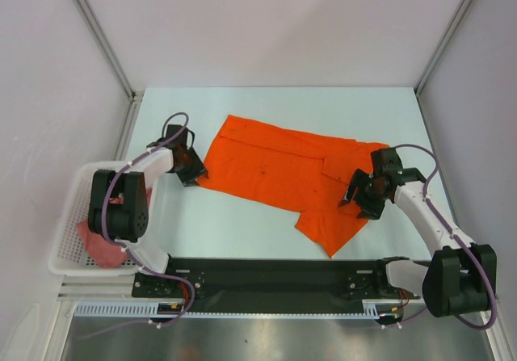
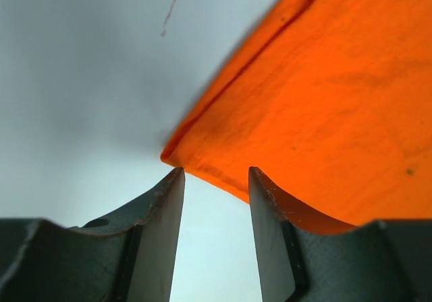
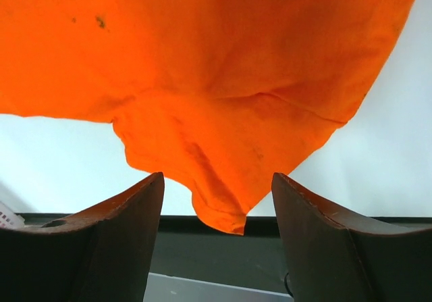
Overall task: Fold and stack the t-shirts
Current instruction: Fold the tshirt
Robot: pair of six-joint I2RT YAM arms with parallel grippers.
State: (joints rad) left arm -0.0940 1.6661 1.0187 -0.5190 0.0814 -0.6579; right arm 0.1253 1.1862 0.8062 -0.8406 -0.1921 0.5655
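Note:
The bright orange t-shirt point(image 1: 275, 171) lies spread on the pale table, with a sleeve flap pointing toward the near edge. My left gripper point(image 1: 194, 174) stands open at the shirt's left corner. In the left wrist view that corner point(image 2: 177, 155) lies just past the fingertips, and the shirt's orange edge shows between them at the left gripper point(image 2: 216, 175). My right gripper point(image 1: 358, 203) hovers open over the shirt's right side. In the right wrist view the orange cloth point(image 3: 223, 79) fills the top, its pointed tip lies between the open jaws of the right gripper point(image 3: 217, 178), and nothing is gripped. The salmon-pink t-shirt point(image 1: 101, 249) lies crumpled in the basket.
A white lattice basket point(image 1: 69, 216) sits at the table's left edge beside the left arm. A black base plate point(image 1: 266, 276) runs along the near edge. White walls with metal posts enclose the table on three sides.

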